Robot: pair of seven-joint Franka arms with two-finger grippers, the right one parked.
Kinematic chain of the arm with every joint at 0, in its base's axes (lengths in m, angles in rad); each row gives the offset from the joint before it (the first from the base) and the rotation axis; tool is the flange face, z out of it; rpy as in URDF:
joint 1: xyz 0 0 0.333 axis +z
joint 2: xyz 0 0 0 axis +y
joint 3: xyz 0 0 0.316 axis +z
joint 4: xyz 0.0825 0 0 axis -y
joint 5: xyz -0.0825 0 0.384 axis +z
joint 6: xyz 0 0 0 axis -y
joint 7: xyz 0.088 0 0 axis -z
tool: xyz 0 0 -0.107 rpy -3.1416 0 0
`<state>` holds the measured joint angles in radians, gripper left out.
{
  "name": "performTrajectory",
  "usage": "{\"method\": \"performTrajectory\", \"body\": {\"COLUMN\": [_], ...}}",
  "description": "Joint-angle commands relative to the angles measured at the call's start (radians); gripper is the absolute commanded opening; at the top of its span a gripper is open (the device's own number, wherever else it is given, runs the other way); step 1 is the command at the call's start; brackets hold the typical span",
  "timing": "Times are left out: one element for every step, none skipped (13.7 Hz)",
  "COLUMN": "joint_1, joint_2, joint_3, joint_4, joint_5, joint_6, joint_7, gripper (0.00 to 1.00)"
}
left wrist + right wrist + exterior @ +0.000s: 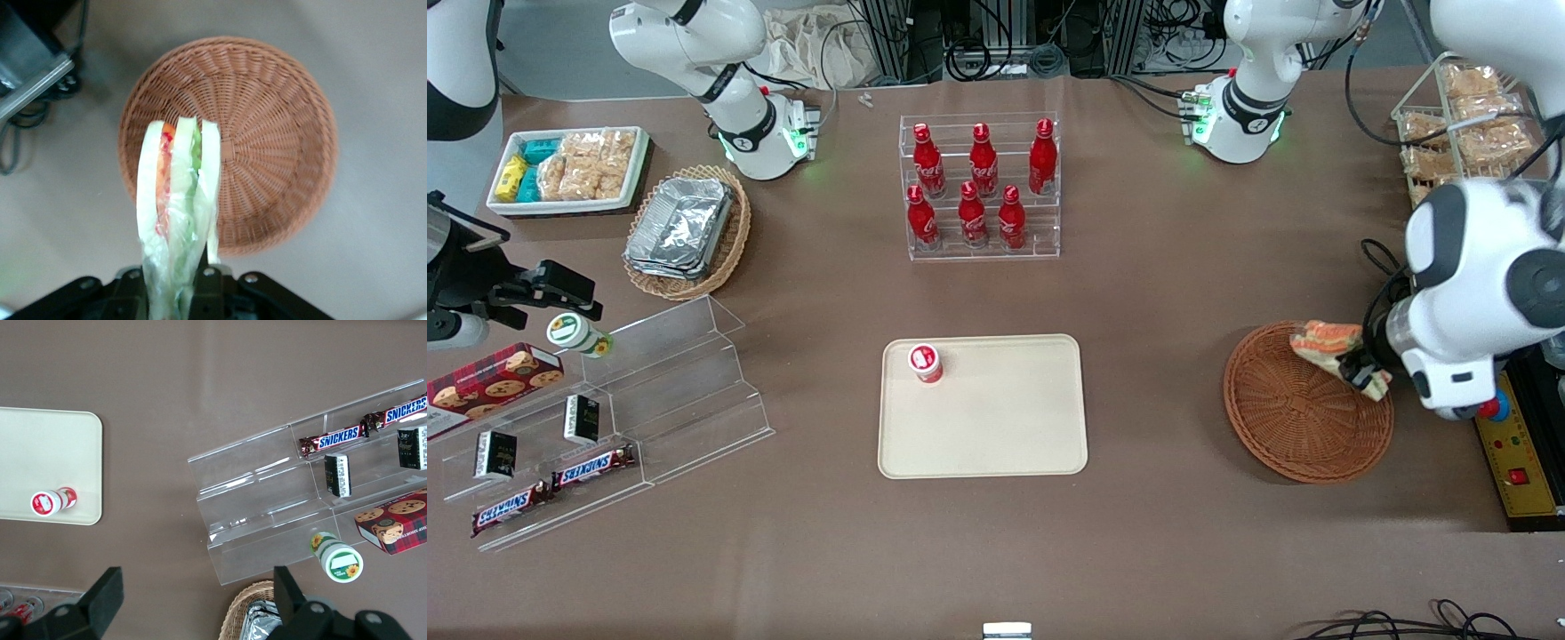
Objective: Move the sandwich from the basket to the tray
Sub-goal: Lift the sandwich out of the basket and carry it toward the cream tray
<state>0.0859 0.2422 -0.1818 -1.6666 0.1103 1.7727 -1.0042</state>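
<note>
The sandwich point(1327, 341), a wedge of white bread with orange-red and green layers in clear wrap, hangs lifted above the edge of the round reddish-brown basket point(1303, 411) at the working arm's end of the table. My left gripper point(1362, 372) is shut on the sandwich's lower end. In the left wrist view the sandwich point(177, 193) stands out from the gripper point(172, 281), over the rim of the empty basket point(273, 127). The cream-beige tray point(996, 427) lies mid-table, toward the parked arm from the basket, and also shows in the right wrist view point(40, 453).
A small red-and-white bottle point(926, 363) stands in one corner of the tray. A clear rack of red bottles point(980, 191) stands farther from the camera than the tray. A yellow-and-black control box point(1525, 462) lies beside the basket at the table edge, with a wire snack rack point(1458, 124) farther back.
</note>
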Motion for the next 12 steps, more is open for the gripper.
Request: {"method": "performTrajectory", "body": {"joint_1": [-0.002,-0.002,-0.002,-0.002,-0.002,-0.003,-0.009,-0.027,-0.063,-0.116,-0.159,-0.187], "joint_2": [0.02,0.02,0.02,0.025,0.023,0.031,0.048,0.063,0.081,0.089,0.104,0.12], "joint_3": [-0.088,-0.131,-0.175,-0.211,-0.24,-0.267,-0.303,-0.339,-0.347,-0.347,-0.346,-0.346], "joint_4": [0.17,0.2,0.209,0.211,0.208,0.206,0.209,0.209,0.209,0.209,0.209,0.209], "joint_5": [-0.027,-0.027,-0.027,-0.026,-0.027,-0.027,-0.026,-0.011,0.006,0.028,0.049,0.064], "joint_6": [-0.163,-0.186,-0.191,-0.191,-0.191,-0.185,-0.177,-0.173,-0.159,-0.142,-0.113,-0.067], "joint_7": [-0.016,-0.008,0.016,0.051,0.097,0.152,0.188,0.193,0.182,0.18,0.179,0.173], "gripper": [0.0,0.0,0.0,0.0,0.0,0.0,0.0,0.0,0.0,0.0,0.0,0.0]}}
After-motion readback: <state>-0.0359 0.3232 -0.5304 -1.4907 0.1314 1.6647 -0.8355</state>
